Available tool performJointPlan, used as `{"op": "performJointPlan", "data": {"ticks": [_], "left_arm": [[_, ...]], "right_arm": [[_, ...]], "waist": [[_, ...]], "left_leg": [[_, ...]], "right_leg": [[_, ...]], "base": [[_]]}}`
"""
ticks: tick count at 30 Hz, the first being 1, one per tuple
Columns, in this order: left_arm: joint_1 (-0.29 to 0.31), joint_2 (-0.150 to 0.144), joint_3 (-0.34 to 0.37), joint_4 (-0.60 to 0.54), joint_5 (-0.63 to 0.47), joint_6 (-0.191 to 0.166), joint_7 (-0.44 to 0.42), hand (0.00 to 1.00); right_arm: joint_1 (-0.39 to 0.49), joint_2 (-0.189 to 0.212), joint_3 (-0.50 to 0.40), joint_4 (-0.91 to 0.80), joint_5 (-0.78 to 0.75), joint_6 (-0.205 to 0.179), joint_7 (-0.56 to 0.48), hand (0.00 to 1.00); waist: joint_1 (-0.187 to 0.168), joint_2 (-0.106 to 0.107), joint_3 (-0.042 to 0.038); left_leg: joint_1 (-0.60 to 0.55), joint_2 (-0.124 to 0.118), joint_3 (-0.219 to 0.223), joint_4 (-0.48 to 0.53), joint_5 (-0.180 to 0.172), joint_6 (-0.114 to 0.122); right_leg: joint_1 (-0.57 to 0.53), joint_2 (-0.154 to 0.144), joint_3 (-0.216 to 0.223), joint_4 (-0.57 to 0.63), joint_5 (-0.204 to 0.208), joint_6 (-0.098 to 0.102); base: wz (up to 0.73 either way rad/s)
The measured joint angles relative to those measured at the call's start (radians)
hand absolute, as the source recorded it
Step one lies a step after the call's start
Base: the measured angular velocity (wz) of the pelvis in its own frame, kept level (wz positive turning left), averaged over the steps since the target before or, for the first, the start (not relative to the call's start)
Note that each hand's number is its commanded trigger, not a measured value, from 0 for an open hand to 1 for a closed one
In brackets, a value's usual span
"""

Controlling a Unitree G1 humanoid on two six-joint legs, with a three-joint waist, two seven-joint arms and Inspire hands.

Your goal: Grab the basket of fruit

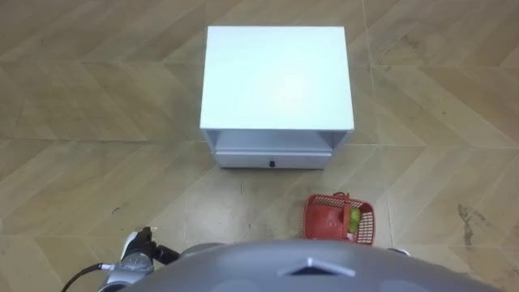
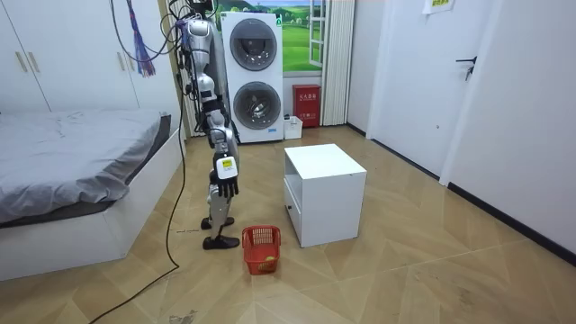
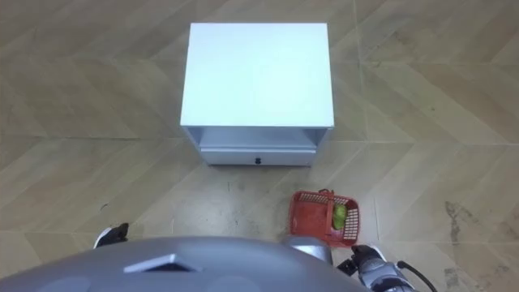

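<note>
1. The fruit basket (image 1: pixel 331 221), red with meshed walls, stands on the wooden floor (image 1: pixel 81 122) at about 1 o'clock from the robot, close before it and in neither robot hand.
2. Inside it a green-yellow fruit (image 1: pixel 354 217) lies against the wall on the basket's 3 o'clock side. What else it holds I cannot make out.
3. A white cabinet (image 1: pixel 276 77) sits at 12 o'clock from the robot. The basket is at the cabinet's 5 o'clock, near it but apart.
4. Under its top the cabinet has an open compartment, its inside hidden from the eye views. Below that is a drawer (image 1: pixel 272 160), shut, with a small dark knob.
5. The right robot hand (image 2: pixel 225 186) hangs at the robot's side, fingers loosely straight and pointing down, holding nothing, above the basket and apart from it.
6. The left robot hand (image 1: pixel 144 238) shows at 7 o'clock in the left eye view; how far open it is I cannot tell.
7. The robot stands upright between a bed (image 2: pixel 72 153) and the cabinet, facing the cabinet. Behind it are two stacked washing machines (image 2: pixel 255 76), round doors shut.
</note>
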Motion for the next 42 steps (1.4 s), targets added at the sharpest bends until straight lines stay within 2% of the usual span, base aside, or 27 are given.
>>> {"op": "performJointPlan", "data": {"ticks": [10,17,24,42], "left_arm": [[-0.001,0.000,0.000,-0.011,0.001,0.000,-0.005,0.00],[-0.002,0.000,0.001,-0.016,0.000,-0.001,-0.003,0.00],[0.007,0.001,0.002,-0.015,-0.001,-0.020,-0.003,0.00],[0.016,0.004,0.003,-0.016,-0.001,-0.021,-0.004,0.00]], "right_arm": [[-0.002,0.000,0.000,-0.021,-0.003,0.000,-0.002,0.00],[-0.002,-0.001,-0.002,-0.023,-0.003,-0.001,-0.011,0.00],[0.000,-0.001,-0.003,-0.023,-0.003,-0.009,-0.010,0.00],[0.018,-0.001,-0.012,-0.030,-0.003,-0.012,0.005,0.00]], "waist": [[0.003,0.001,-0.0003],[-0.004,0.002,-0.0012],[-0.005,0.001,-0.0002],[-0.004,-0.003,-0.0013]], "left_leg": [[-0.003,0.000,0.012,0.000,0.000,0.000],[0.000,0.000,0.001,0.000,0.000,0.000],[0.002,0.000,-0.010,0.000,0.000,0.000],[0.004,0.000,-0.016,0.001,0.000,0.000]], "right_leg": [[-0.012,0.000,0.002,-0.001,0.000,0.000],[-0.006,-0.001,-0.004,0.001,0.000,0.000],[0.004,-0.001,-0.009,0.002,0.000,0.000],[0.009,-0.002,-0.016,0.002,0.000,0.000]], "base": [[-0.01],[0.01],[0.02],[0.01]]}}
